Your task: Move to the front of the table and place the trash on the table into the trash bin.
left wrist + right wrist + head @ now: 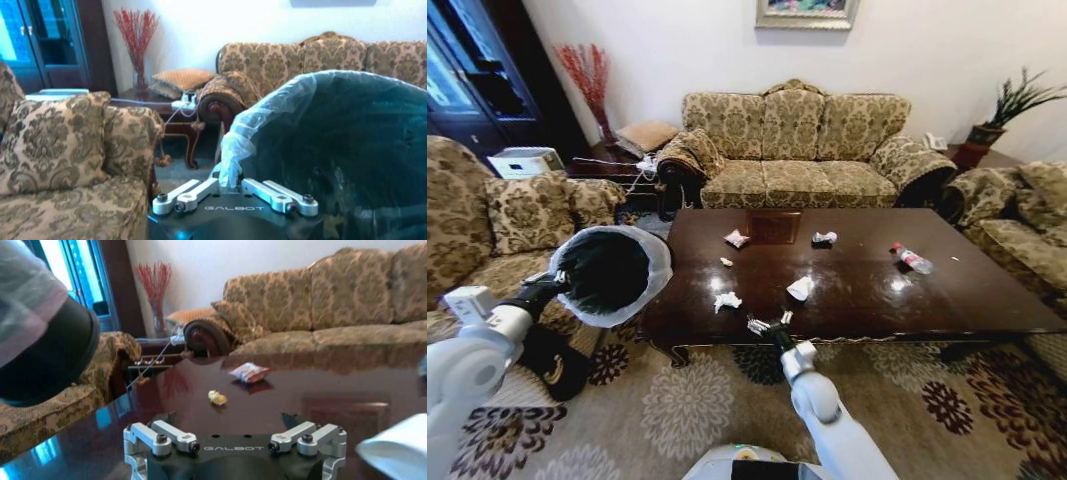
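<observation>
Patterned sofas ring the dark glossy counter (857,285), where tissues, wrappers and a bottle (911,259) lie scattered. Off the counter's left end, the left gripper (230,192) has its fingers clamped on the trash bin (609,272) rim. At the counter's near edge, the right gripper (769,324) has its fingers spread beside a crumpled tissue (727,301).

The left arm reaches forward beside the left end of the table (987,300), and its left gripper (558,280) is closed on the rim of the trash bin (607,272). The right arm stretches to the near edge, where the right gripper (770,324) stands with fingers spread.
</observation>
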`<state>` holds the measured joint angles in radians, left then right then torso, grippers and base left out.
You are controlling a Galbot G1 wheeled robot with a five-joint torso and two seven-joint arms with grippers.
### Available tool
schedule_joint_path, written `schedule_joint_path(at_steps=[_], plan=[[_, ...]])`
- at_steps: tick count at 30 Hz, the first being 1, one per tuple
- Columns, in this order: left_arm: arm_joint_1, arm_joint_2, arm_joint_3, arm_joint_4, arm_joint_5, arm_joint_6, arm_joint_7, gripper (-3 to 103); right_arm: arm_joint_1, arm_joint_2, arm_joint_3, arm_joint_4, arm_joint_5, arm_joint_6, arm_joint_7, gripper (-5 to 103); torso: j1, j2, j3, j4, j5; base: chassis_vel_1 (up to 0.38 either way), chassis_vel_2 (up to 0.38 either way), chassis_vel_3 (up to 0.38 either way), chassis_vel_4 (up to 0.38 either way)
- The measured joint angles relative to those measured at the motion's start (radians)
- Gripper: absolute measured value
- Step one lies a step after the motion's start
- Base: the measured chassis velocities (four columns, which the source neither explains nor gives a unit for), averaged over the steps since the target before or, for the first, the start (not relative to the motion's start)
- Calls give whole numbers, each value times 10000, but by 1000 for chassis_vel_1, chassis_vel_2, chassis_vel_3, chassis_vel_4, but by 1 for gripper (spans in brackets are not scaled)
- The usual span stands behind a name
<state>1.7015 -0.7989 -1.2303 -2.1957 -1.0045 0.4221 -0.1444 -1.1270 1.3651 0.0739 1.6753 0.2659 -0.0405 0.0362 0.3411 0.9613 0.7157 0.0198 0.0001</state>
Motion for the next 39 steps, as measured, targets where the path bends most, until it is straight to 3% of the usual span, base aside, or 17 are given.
schedule_joint_path(at_steps=[7, 12, 19, 23, 25, 26, 28, 32, 34, 35, 39], plan=[[6, 62, 254, 153, 48, -3, -16, 0, 1266, 1007, -1201, -1849, -35, 44, 261, 100, -9, 2, -4, 9, -6, 0, 0, 0, 0], [-54, 146, 353, 180, 57, -4, -10, 0, 1788, 1758, -1415, -3037, -305, 205, 770, 100, -6, 1, -3, 2, -1, 0, 0, 0, 0], [11, 95, 358, 89, 58, -4, 33, 0, 2483, 2432, -1412, -4136, -360, 248, 876, 102, -7, 1, -4, 7, -1, 0, 0, 0, 0], [27, 162, 293, 9, 36, -4, 33, 0, 2630, 2469, -1368, -4369, -523, -156, 1013, 90, -7, 1, -4, 6, -2, 0, 0, 0, 0], [39, 181, 266, -26, 23, -4, 33, 0, 2616, 2469, -1333, -4371, -557, -252, 1086, 90, -7, 1, -4, 4, -3, 0, 0, 0, 0], [45, 193, 245, -53, 10, -4, 44, 0, 2556, 2468, -1294, -4348, -598, -346, 1158, 79, -6, 1, -4, 3, -2, 0, 0, 0, 0], [45, 193, 239, -54, 5, -5, 53, 0, 2498, 2464, -1281, -4311, -605, -406, 1189, 79, -6, 1, -3, 3, -1, 0, 0, 0, 0], [-3, 189, 308, -71, -4, -5, 43, 0, 2243, 2421, -1271, -4013, -366, -691, 1087, 57, -7, 2, -4, 5, -1, 0, 0, 0, 0], [-14, 188, 320, -80, -7, -5, 40, 0, 2216, 2405, -1260, -3983, -350, -696, 1056, 57, -7, 2, -4, 5, -2, 0, 0, 0, 0], [-51, 188, 351, -102, -12, -5, 13, 0, 2151, 2342, -1234, -3889, -328, -722, 1017, 46, -7, 2, -4, 5, -2, 0, 0, 0, 0], [-77, 208, 360, -139, -28, -5, 5, 0, 2075, 2201, -1212, -3679, -229, -857, 1010, 35, -7, 2, -4, 4, -1, 0, 0, 0, 0]])
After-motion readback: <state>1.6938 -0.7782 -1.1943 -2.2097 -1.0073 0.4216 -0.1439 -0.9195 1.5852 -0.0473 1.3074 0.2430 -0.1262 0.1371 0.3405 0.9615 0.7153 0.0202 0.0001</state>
